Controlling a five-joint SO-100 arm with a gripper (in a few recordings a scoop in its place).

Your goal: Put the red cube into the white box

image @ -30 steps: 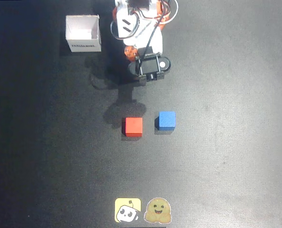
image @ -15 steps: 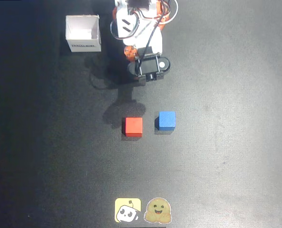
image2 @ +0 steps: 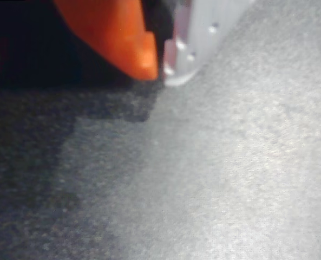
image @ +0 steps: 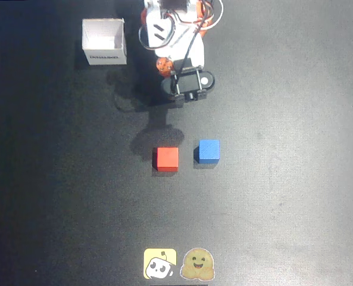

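Observation:
The red cube (image: 166, 159) rests on the dark mat near the middle of the overhead view. The white box (image: 105, 42) stands open-topped at the upper left, with printed text on its near side. My gripper (image: 177, 98) is folded close to the arm's base at the top, well above the red cube and to the right of the box. In the wrist view my gripper (image2: 163, 73) has its orange finger (image2: 122, 38) and white finger (image2: 203, 32) tip to tip just over the mat, shut on nothing.
A blue cube (image: 209, 151) sits just right of the red cube with a narrow gap between them. Two stickers (image: 179, 264) lie flat at the mat's bottom edge. The arm's base (image: 173, 24) stands at the top centre.
The wrist has shifted slightly near the base. The cubes and the box have not moved.

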